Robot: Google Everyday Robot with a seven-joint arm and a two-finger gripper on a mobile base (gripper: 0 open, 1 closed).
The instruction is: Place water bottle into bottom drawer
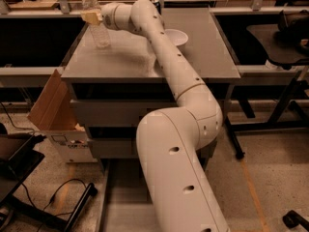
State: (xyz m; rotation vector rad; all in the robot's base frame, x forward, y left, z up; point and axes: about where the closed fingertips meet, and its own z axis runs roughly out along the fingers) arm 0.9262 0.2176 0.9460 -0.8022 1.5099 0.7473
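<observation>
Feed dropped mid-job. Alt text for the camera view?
The gripper is at the upper part of the upright water bottle at the far left corner of the cabinet top. The bottom drawer stands open below, partly hidden by the arm.

No text is readable; the dark print on the cardboard box [67, 139], near left, cannot be made out. The gripper [90, 17] is at the water bottle [100, 34], far left.
</observation>
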